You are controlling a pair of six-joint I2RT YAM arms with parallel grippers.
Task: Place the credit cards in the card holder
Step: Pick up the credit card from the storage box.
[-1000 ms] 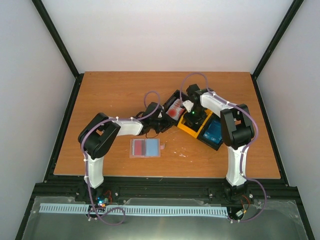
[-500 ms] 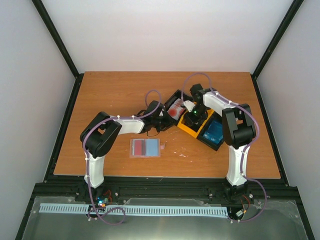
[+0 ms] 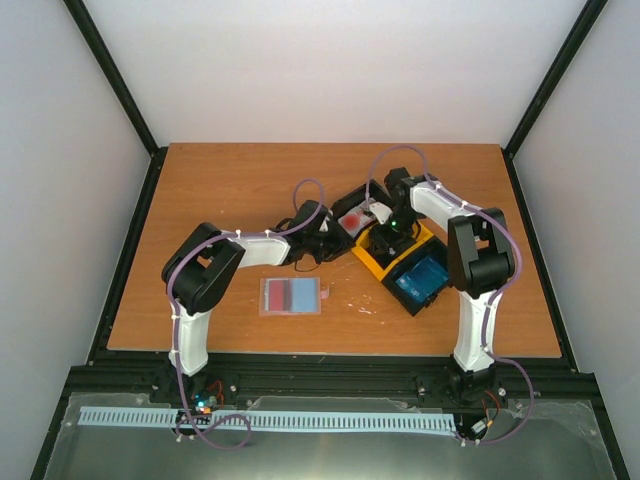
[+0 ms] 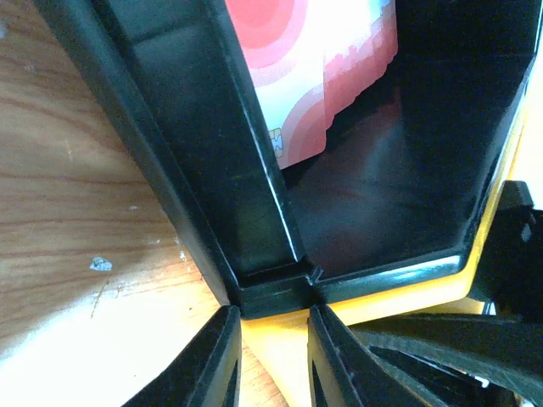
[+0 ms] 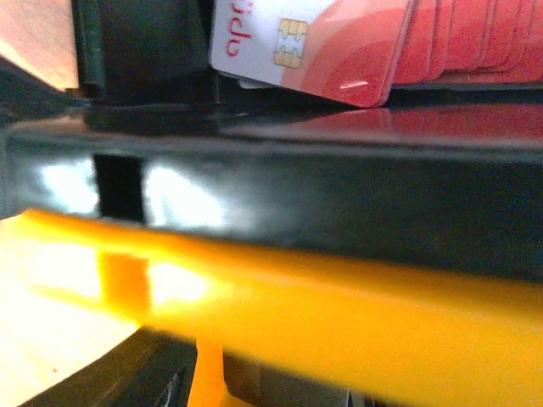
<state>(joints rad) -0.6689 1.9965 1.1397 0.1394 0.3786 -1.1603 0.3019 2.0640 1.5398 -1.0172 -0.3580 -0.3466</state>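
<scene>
The card holder (image 3: pixel 292 296) lies open on the table, showing red on its left and blue on its right. Red credit cards (image 3: pixel 352 218) sit in the far-left compartment of the black-and-yellow tray (image 3: pixel 372 262), and blue ones (image 3: pixel 422 272) in its near-right compartment. My left gripper (image 3: pixel 337 238) is at the tray's left corner. In the left wrist view its fingertips (image 4: pixel 229 326) press on the yellow lip under the black corner (image 4: pixel 271 292), with the red cards (image 4: pixel 322 76) beyond. My right gripper (image 3: pixel 378 232) hangs over the tray's middle. Its fingers are hidden behind the tray wall (image 5: pixel 339 212), and the red cards (image 5: pixel 339 42) lie past it.
The tray lies diagonally right of the table's centre, with both arms meeting over it. Black frame rails (image 3: pixel 130 250) border the table's sides and its near edge.
The tray has swung, and its blue end now lies nearer the front edge. The left gripper has narrowed onto the tray's corner. The right gripper has shifted slightly over the tray.
</scene>
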